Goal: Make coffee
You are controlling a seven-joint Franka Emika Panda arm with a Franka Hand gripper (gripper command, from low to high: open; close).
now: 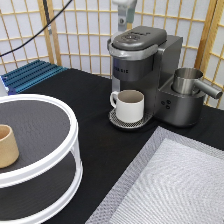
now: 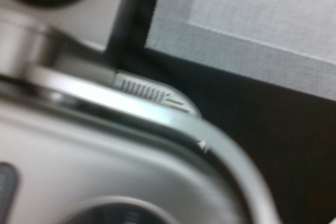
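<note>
From here my gripper (image 1: 123, 11) hangs right above the closed lid of the coffee machine (image 1: 145, 70), mug (image 1: 128, 105) waiting below on its tray; I cannot tell its grasp, and the pod is nowhere visible.

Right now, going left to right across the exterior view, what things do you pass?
Tan cup on the white tiered turntable → white mug under the coffee machine, with the gripper above it → steel frothing jug.
</note>
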